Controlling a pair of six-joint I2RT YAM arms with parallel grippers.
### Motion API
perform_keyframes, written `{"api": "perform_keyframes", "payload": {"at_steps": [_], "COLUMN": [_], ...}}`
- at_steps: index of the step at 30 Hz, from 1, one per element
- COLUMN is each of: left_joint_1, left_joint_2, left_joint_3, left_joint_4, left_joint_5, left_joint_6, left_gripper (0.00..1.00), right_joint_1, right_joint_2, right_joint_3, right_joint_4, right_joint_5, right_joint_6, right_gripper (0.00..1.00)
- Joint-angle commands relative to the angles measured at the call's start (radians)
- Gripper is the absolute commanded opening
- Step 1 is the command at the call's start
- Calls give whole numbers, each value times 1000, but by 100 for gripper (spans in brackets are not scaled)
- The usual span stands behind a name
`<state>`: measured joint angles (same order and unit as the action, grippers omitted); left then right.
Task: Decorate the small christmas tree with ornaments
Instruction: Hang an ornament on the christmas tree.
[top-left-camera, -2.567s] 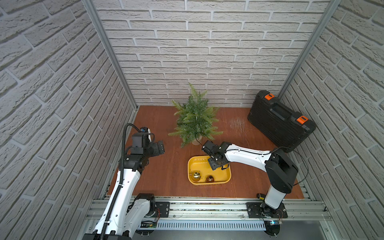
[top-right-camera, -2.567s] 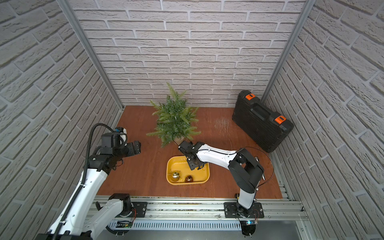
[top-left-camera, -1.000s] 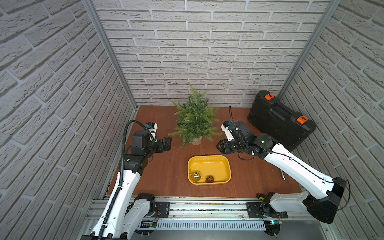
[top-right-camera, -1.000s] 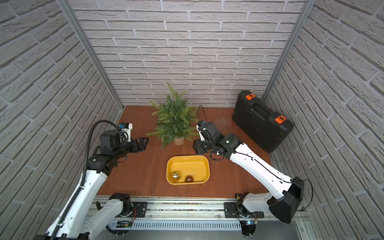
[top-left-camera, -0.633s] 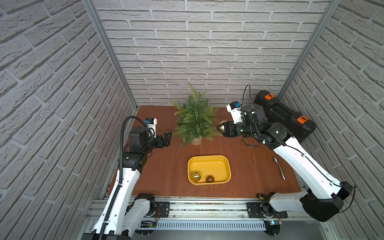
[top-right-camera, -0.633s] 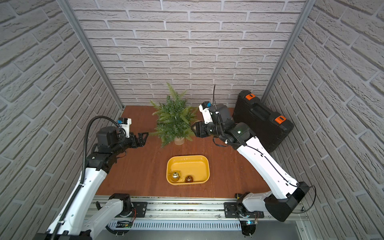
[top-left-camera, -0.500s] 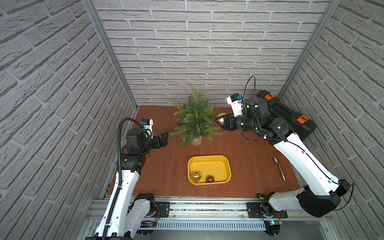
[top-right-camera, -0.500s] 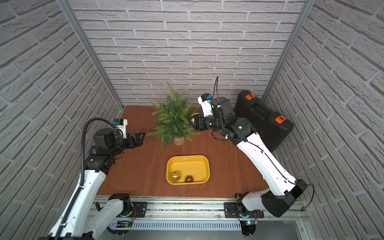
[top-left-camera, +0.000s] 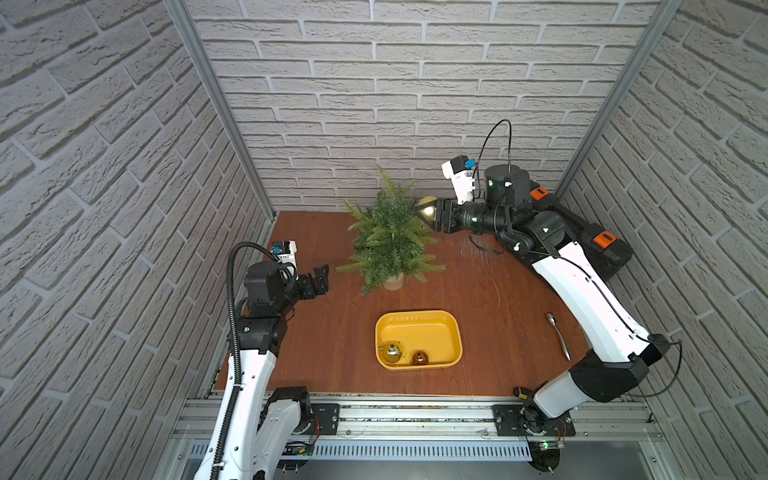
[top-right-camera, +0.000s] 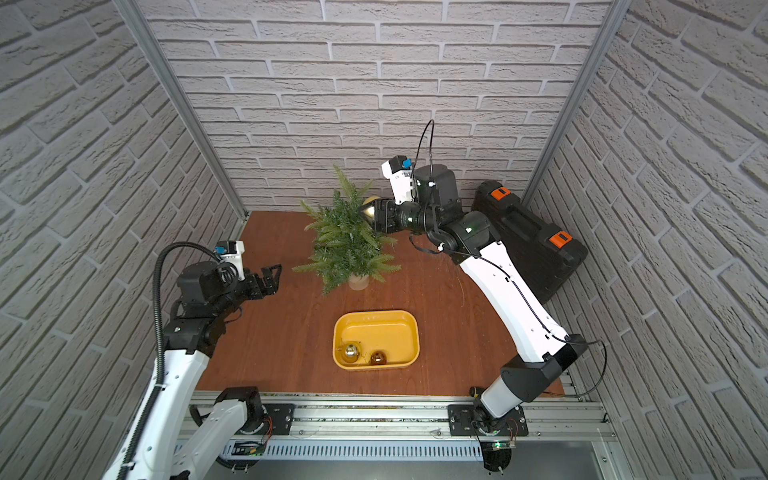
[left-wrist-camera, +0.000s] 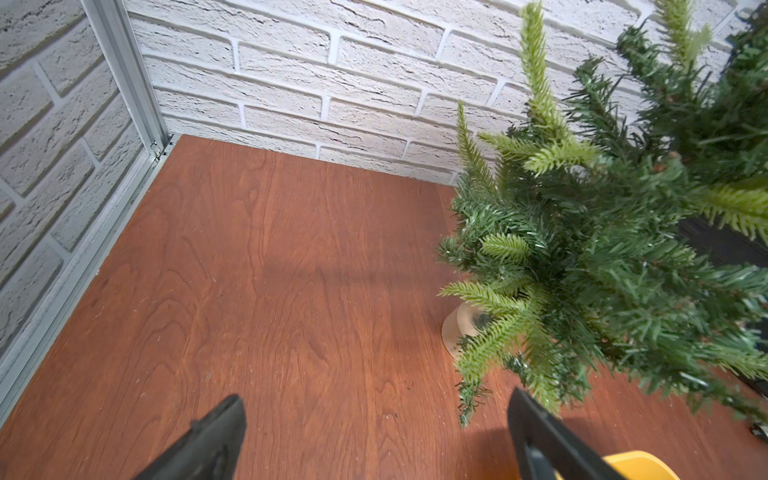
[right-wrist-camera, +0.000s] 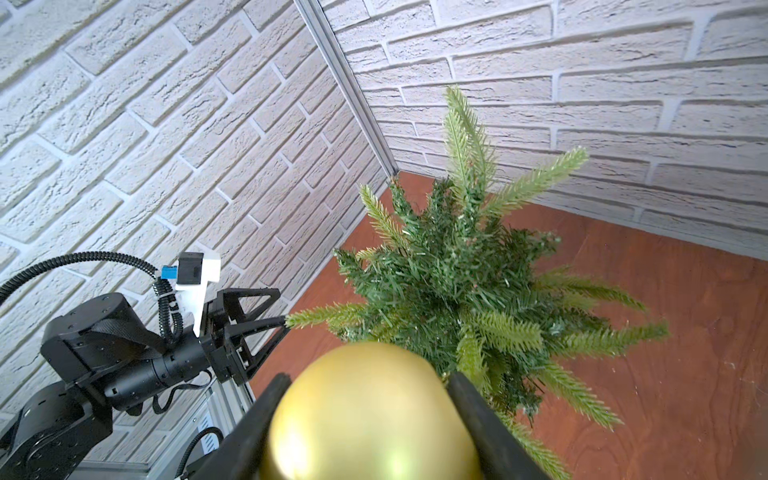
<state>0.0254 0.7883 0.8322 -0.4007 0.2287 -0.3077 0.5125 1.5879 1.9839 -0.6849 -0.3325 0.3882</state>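
Standing toward the back of the table (top-left-camera: 328, 340), the small christmas tree (top-left-camera: 388, 243) was recorded bare, with the yellow tray (top-left-camera: 417, 314) in front of it holding the shiny gold ornament (top-left-camera: 391, 351) and the amber ornament (top-left-camera: 419, 357), probably staged there for picking. The matte gold ornament (right-wrist-camera: 365, 415) was clamped by its body in the right gripper (top-left-camera: 424, 211), that arm stretched nearly level to the upper branches, presumably for hanging. The left gripper (top-left-camera: 323, 279) was held empty, jaws apart, pointed at a lower branch tip.

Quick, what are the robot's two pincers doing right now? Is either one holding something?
Left pincer: open, holding nothing.
Right pincer: closed on the matte gold bauble.
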Motion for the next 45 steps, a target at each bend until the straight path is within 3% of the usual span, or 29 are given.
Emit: {"api": "perform_keyframes", "payload": {"at_steps": [1, 12, 45], "left_joint_1": [8, 11, 17], "left_joint_2": [-15, -17, -4], "left_joint_3": [-10, -11, -10], "left_joint_4": [30, 28, 23], "left_joint_5": [-4, 0, 3], "left_joint_6": [1, 1, 0], "left_gripper": [98, 98, 98], "right_joint_1": [-11, -42, -51], "right_joint_2": [20, 80, 32], "right_joint_3": [47, 113, 44], "right_joint_4": [44, 13, -14], "right_joint_5": [-17, -5, 47], "right_joint_6": [8, -11, -36], "right_gripper": [52, 50, 48]}}
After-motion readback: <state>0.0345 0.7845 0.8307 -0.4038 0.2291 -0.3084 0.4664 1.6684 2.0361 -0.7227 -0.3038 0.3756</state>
